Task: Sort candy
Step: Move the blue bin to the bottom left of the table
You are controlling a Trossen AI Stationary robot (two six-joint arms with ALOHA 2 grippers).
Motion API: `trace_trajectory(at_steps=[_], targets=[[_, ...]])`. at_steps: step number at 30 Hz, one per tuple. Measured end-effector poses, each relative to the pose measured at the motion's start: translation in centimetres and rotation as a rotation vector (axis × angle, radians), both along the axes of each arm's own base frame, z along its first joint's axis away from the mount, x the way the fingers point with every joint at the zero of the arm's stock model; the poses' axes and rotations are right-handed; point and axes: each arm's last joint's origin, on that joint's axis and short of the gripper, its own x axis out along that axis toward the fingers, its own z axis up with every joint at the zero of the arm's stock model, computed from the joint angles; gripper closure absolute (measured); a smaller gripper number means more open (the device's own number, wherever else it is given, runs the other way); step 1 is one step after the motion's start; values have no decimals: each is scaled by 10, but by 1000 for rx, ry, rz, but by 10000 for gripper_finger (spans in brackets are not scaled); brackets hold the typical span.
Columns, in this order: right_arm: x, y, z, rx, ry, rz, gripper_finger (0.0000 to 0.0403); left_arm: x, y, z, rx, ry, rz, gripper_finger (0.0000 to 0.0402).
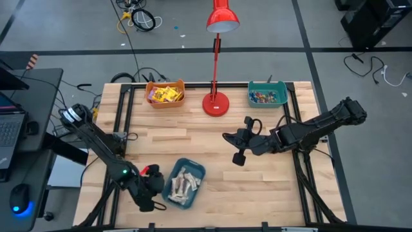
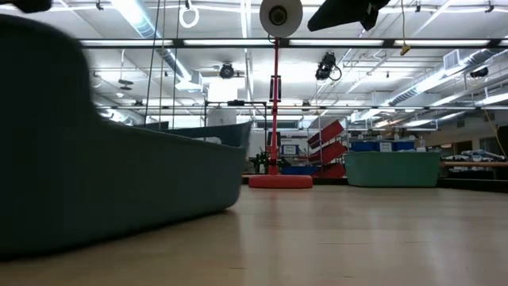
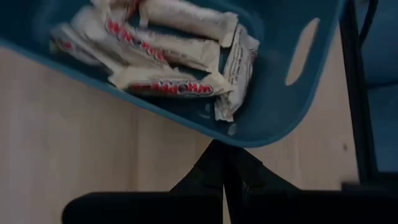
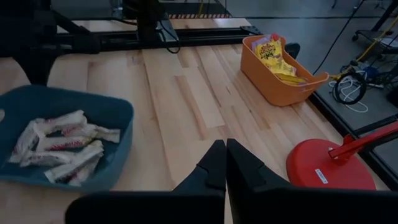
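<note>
The candy is already sorted into 3 bins, pale bars [image 1: 183, 185] in the dark blue bin [image 1: 197, 169] beside the closed, empty left gripper [image 1: 156, 187], right gripper [image 1: 239, 154] likewise shut; light, crinkly, slippery wrappers best pinched mid-length.

Pale beige candy bars [image 3: 168, 59] with red print lie heaped in a blue bin [image 3: 280, 106]. The left hand [image 3: 225, 180], fingers pressed together, sits just beside its rim above the desk [image 3: 62, 137].

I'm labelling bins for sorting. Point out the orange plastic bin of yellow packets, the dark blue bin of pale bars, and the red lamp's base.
Orange plastic bin [image 1: 165, 102], high view, near wall.
Dark blue bin [image 1: 196, 167], high view, rim.
Red lamp's base [image 1: 215, 104], high view, disc.
</note>
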Motion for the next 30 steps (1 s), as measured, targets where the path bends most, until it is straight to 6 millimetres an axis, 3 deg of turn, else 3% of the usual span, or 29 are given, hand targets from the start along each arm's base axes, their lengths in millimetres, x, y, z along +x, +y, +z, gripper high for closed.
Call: trace_trajectory(at_steps=[10, 20, 26, 30], targets=[[-2, 6, 0, 13, -6, 15, 403, 34, 15, 4, 99, -185, -52, 401], [-4, 13, 0, 13, -11, 37, 403, 66, 15, -12, 52, -253, -188, 401], [-6, 19, 0, 5, -9, 63, 403, 73, 22, -13, 89, -273, -215, 401], [-8, 30, 0, 3, 9, 178, 403, 73, 27, -11, 128, -273, -219, 401]])
